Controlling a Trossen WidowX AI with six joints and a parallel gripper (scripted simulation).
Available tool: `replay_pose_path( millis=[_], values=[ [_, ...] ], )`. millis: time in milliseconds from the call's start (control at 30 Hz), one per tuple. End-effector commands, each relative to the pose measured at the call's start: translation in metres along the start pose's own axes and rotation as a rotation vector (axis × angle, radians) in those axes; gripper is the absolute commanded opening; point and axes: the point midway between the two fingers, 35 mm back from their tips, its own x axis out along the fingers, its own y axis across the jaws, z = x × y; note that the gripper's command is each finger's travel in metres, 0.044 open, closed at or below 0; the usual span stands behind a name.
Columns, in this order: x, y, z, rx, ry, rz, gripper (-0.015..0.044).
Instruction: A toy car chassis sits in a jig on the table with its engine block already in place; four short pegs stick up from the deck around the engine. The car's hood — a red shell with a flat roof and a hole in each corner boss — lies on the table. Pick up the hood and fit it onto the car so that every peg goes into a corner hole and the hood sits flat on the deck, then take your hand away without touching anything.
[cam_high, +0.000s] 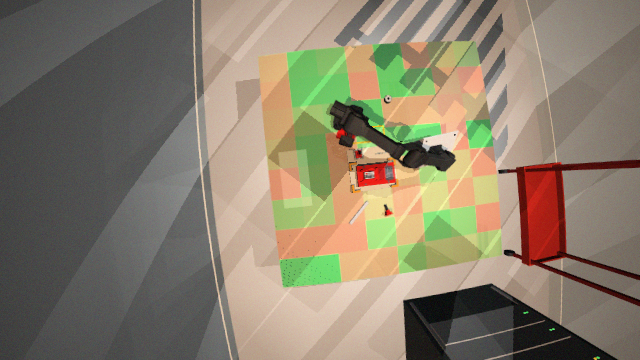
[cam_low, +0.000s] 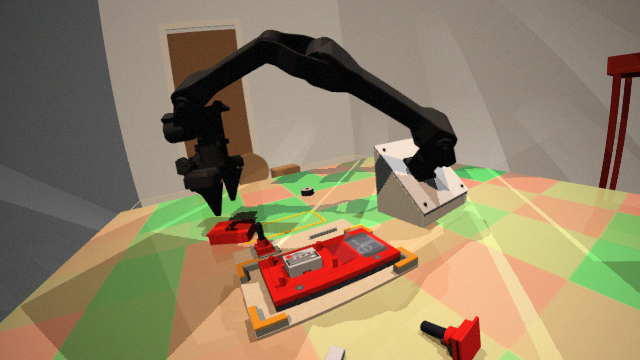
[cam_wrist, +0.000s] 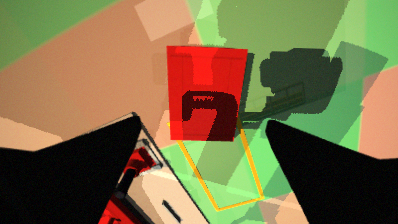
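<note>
The red hood (cam_high: 341, 133) (cam_low: 231, 233) (cam_wrist: 205, 75) lies on the table beyond the jig, roof up, with the arm's shadow across it. My gripper (cam_low: 225, 207) (cam_wrist: 204, 123) is open and empty, above the hood with its fingers pointing down. In the wrist view the hood lies between and ahead of the fingertips. The red chassis (cam_high: 376, 182) (cam_low: 320, 277) sits in the jig (cam_low: 325, 299) with its grey engine block (cam_high: 369, 175) (cam_low: 302, 262) on the deck. Red pegs stick up around the engine. The hood's corner holes cannot be seen.
A red stand with black handle (cam_high: 358, 153) (cam_low: 264, 245) (cam_wrist: 142, 159) stands beside the chassis, near the hood. A similar red piece (cam_high: 387, 211) (cam_low: 467, 340) lies in front. A yellow outline (cam_low: 319, 216) (cam_wrist: 240, 204) adjoins the hood. A small dark ring (cam_low: 307, 191) lies farther back.
</note>
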Motion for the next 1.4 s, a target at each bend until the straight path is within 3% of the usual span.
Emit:
replay_pose_path(
  millis=[0, 1367],
  values=[
    [0.002, 0.000, 0.000, 0.003, -0.002, 0.004, 0.0440],
    [0.027, -0.001, 0.001, 0.002, -0.002, 0.005, 0.0440]
  ],
)
